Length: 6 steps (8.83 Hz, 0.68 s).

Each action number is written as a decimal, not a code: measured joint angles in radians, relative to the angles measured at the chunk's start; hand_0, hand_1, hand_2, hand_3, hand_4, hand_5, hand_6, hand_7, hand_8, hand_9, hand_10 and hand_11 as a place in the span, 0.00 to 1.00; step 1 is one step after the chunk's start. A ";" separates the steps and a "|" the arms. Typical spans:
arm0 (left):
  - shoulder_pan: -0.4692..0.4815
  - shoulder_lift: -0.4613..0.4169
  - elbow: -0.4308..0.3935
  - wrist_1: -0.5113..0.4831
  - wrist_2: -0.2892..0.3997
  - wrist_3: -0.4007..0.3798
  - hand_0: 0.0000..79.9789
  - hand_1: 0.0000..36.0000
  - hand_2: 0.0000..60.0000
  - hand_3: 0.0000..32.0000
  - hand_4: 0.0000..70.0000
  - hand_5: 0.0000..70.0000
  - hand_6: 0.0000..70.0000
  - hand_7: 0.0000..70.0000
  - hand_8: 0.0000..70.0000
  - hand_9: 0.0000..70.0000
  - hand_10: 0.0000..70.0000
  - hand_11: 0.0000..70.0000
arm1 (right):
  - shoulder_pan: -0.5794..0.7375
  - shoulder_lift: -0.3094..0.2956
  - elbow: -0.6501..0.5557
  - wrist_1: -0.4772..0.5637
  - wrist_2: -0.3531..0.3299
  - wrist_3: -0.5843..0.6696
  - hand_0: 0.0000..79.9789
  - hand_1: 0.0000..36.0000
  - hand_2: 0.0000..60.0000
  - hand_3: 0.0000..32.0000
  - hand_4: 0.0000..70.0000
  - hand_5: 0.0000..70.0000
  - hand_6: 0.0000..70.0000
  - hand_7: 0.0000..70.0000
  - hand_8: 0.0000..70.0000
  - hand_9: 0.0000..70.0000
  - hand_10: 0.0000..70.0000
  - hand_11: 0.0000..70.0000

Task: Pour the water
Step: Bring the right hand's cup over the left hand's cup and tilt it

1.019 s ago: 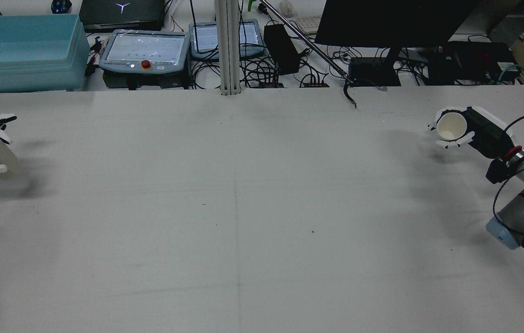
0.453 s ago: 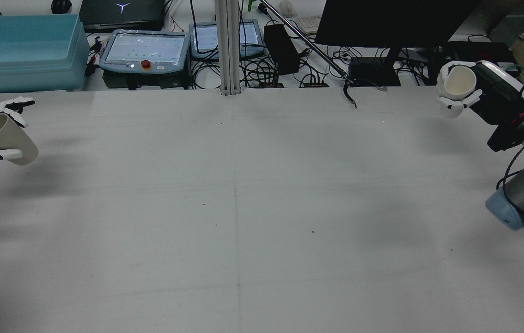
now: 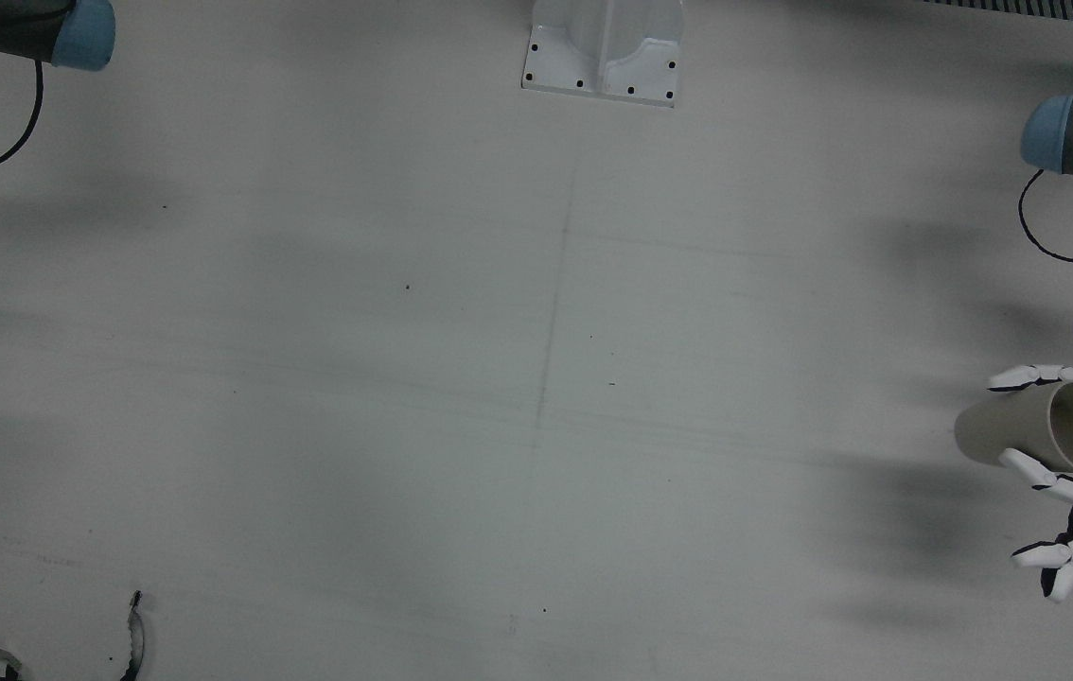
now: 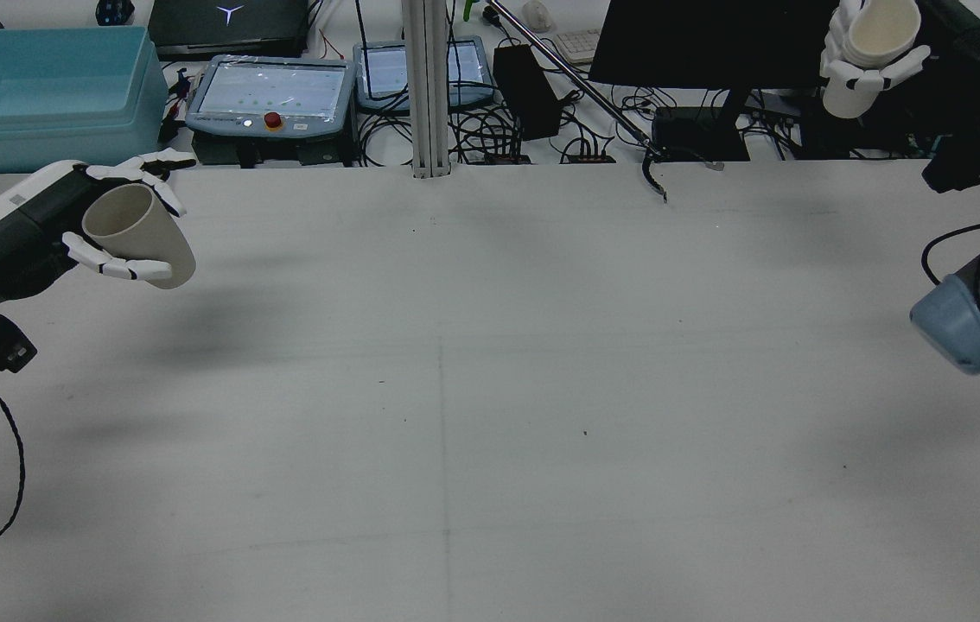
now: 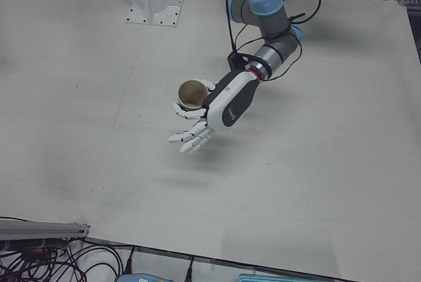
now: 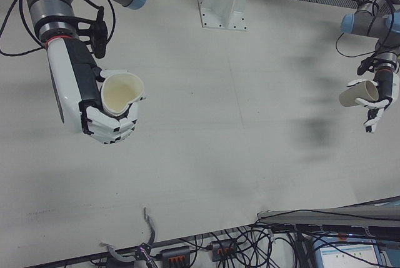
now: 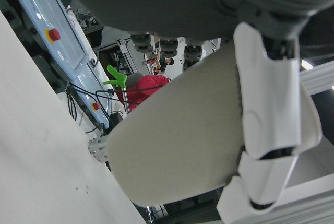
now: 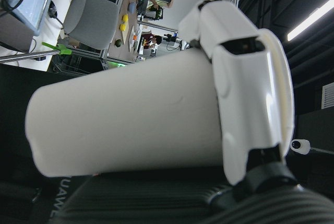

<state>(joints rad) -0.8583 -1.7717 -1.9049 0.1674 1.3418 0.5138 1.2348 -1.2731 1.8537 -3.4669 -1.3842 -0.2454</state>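
My left hand (image 4: 66,238) is shut on a beige paper cup (image 4: 143,235) at the left of the rear view. It holds the cup tilted above the table, mouth toward the arm. The same hand (image 5: 220,104) and cup (image 5: 191,94) show in the left-front view, and the cup fills the left hand view (image 7: 177,145). My right hand (image 4: 862,56) is shut on a white paper cup (image 4: 881,22), raised high at the top right. In the right-front view that hand (image 6: 103,118) holds its cup (image 6: 120,92) mouth-up. I cannot see any water.
A blue bin (image 4: 41,95), control pendants (image 4: 270,91), a dark monitor (image 4: 732,39) and cables lie beyond the table's far edge. A black hook (image 4: 654,180) lies at that edge. A post base (image 3: 605,47) stands between the arms.
My left hand has moved inward over the table with its cup. My right hand has risen high, carrying its cup up and away from the table.
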 measured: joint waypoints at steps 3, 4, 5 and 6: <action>0.167 -0.248 -0.020 0.206 0.001 0.207 0.76 1.00 1.00 0.00 1.00 1.00 0.17 0.27 0.06 0.09 0.05 0.10 | 0.022 0.085 0.089 -0.101 0.014 -0.020 1.00 1.00 1.00 0.00 1.00 1.00 1.00 1.00 0.78 1.00 0.53 0.78; 0.200 -0.305 0.001 0.235 0.000 0.244 0.76 1.00 1.00 0.00 1.00 1.00 0.18 0.28 0.06 0.09 0.05 0.10 | 0.022 0.153 0.102 -0.141 0.018 -0.069 1.00 1.00 1.00 0.00 1.00 1.00 1.00 1.00 0.79 1.00 0.52 0.78; 0.217 -0.346 0.019 0.253 0.000 0.262 0.76 1.00 1.00 0.00 1.00 1.00 0.19 0.28 0.06 0.09 0.05 0.09 | 0.009 0.240 0.112 -0.182 0.020 -0.156 1.00 1.00 1.00 0.00 1.00 1.00 1.00 1.00 0.80 1.00 0.52 0.78; 0.223 -0.372 0.031 0.263 0.000 0.268 0.76 1.00 1.00 0.00 1.00 1.00 0.19 0.28 0.07 0.09 0.05 0.09 | -0.028 0.328 0.119 -0.223 0.022 -0.261 1.00 1.00 1.00 0.00 1.00 1.00 1.00 1.00 0.79 1.00 0.51 0.76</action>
<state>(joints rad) -0.6348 -2.1437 -1.8735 0.4301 1.3422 0.7821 1.2067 -0.9454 1.9731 -3.6904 -1.3627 -0.5066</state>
